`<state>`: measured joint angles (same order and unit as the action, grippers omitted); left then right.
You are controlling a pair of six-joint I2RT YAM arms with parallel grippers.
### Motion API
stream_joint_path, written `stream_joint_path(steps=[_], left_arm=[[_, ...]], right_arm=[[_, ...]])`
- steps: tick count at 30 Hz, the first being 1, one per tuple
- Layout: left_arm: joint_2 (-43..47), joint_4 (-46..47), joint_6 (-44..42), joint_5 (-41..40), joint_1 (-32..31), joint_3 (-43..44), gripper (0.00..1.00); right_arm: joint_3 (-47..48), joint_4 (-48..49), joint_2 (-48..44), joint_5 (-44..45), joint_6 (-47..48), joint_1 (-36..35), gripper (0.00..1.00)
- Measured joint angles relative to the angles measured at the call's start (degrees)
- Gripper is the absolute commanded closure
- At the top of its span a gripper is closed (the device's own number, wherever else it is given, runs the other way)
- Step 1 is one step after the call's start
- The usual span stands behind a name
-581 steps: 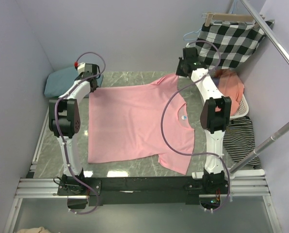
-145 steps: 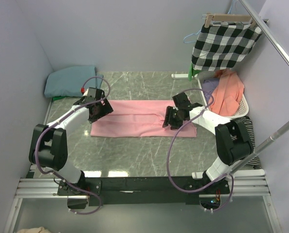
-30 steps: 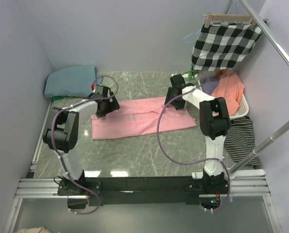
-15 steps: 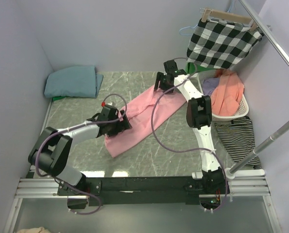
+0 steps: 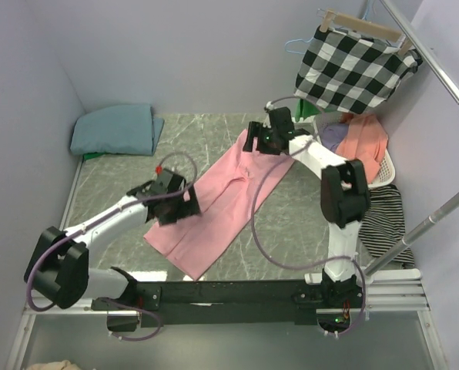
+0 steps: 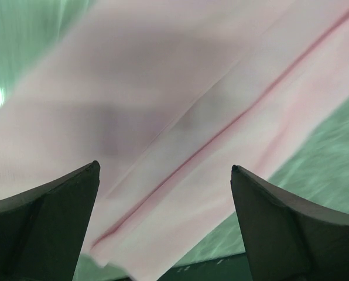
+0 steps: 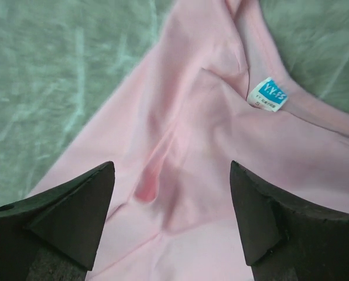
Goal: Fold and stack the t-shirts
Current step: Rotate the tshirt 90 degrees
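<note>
Your light pink t-shirt (image 5: 214,204) is down to a long narrow strip, lying slantwise on the marble table (image 5: 291,231) from upper centre to lower left of the overhead view. As I judge it, the lengthwise folds are done. The crosswise folds and the stacking are left.

The dusty teal t-shirt (image 5: 114,129) sits folded in the upper left corner, well apart from the pink one (the likely base of the stack).

Your left gripper (image 6: 164,175) hangs over the strip's lower end, jaws wide, holding nothing, though that view is blurred. Your right gripper (image 7: 172,170) is over the collar end, near the blue neck label (image 7: 266,95), jaws also wide and empty.

Mind the right arm's purple cable (image 5: 253,216), which loops over the strip's edge. At the upper right, the checked cloth (image 5: 351,68) hangs close above that arm. The laundry basket (image 5: 389,171) with the orange garment (image 5: 364,139), and the striped garment (image 5: 380,220), crowd the right edge.
</note>
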<state>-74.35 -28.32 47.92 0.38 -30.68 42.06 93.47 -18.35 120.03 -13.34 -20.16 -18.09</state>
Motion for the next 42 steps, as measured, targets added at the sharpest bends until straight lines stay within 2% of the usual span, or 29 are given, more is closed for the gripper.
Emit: stream_joint_path(steps=[3,9,13,17,22,27,33,42], left_arm=[[-3.02,-0.83,-3.15,-2.64,0.59,10.05,0.01],[-18.91,5.07,-10.49,-1.42,1.66,33.64,0.01],[-33.51,8.5,-14.67,5.51,1.92,48.54,0.01],[-46.53,12.28,-17.29,15.39,1.97,59.3,0.01],[-58.6,14.4,-18.36,26.67,1.97,68.37,0.01],[-66.2,15.54,-18.75,33.99,1.95,73.5,0.01],[-70.69,14.97,-19.63,34.16,1.92,78.49,0.01],[-70.88,16.74,-19.76,24.04,3.52,78.79,0.01]], right_arm=[[-6.99,4.5,-10.38,4.98,1.73,-0.57,0.13],[-12.98,7.93,-24.41,14.16,2.64,-0.63,0.12],[-19.76,6.34,-30.38,18.86,0.98,-0.63,0.12],[-26.86,3.26,-33.29,20.31,-1.29,-0.63,0.12],[-35.58,0.68,-36.06,20.13,-3.21,-0.68,0.12],[-39.95,-0.2,-36.65,18.88,-4.72,-1.01,0.12],[-40.74,-0.31,-36.5,16.87,-5.77,-3.41,0.12],[-35.26,-2.27,-29.27,15.45,-5.77,-10.56,0.12]])
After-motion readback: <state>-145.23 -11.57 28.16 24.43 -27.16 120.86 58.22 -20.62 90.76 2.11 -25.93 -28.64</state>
